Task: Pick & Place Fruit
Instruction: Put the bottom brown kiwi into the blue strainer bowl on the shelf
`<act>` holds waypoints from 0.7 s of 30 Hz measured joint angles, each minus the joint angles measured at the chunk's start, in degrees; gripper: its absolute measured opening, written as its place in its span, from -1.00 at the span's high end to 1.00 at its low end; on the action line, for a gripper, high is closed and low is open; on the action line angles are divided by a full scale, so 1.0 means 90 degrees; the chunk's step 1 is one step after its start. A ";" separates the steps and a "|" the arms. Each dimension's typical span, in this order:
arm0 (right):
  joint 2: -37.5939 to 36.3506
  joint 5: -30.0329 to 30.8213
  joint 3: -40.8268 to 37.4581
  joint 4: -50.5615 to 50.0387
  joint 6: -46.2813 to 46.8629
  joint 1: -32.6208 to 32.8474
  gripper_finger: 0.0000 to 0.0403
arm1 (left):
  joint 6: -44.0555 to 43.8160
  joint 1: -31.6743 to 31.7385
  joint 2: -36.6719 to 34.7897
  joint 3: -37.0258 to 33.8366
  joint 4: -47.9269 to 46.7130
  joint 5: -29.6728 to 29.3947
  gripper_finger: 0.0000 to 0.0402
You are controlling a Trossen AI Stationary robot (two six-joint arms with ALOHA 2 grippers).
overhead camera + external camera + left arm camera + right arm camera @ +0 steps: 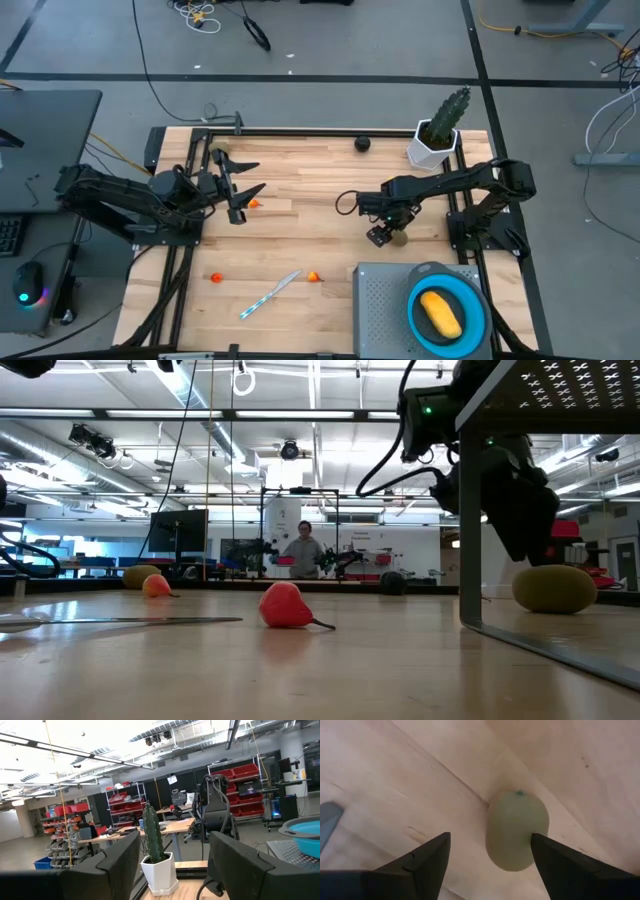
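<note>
Already one fruit, the yellow piece, is seen in the blue bowl at 5 o'clock on the table. Nearer the middle, the right gripper is held spread just over the olive oval, which is not yet pinched; a descent and a closing are judged to be called for next, then a carry to the bowl. At 9 o'clock the left gripper is held open, idle. At 12 o'clock the black ball is left.
</note>
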 joint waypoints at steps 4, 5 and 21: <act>-0.0002 -0.0041 -0.0006 0.0013 -0.0163 0.0000 -0.43 | 0.0001 -0.0001 -0.0001 0.0000 0.0000 0.0002 -0.23; -0.0002 -0.0058 -0.0006 0.0026 -0.0189 0.0000 -0.43 | 0.0002 -0.0002 0.0000 0.0000 0.0000 0.0001 -0.23; 0.0211 0.0313 -0.0008 -0.0056 -0.0748 0.0012 -0.43 | 0.0002 0.0000 -0.0002 0.0000 -0.0002 0.0002 -0.23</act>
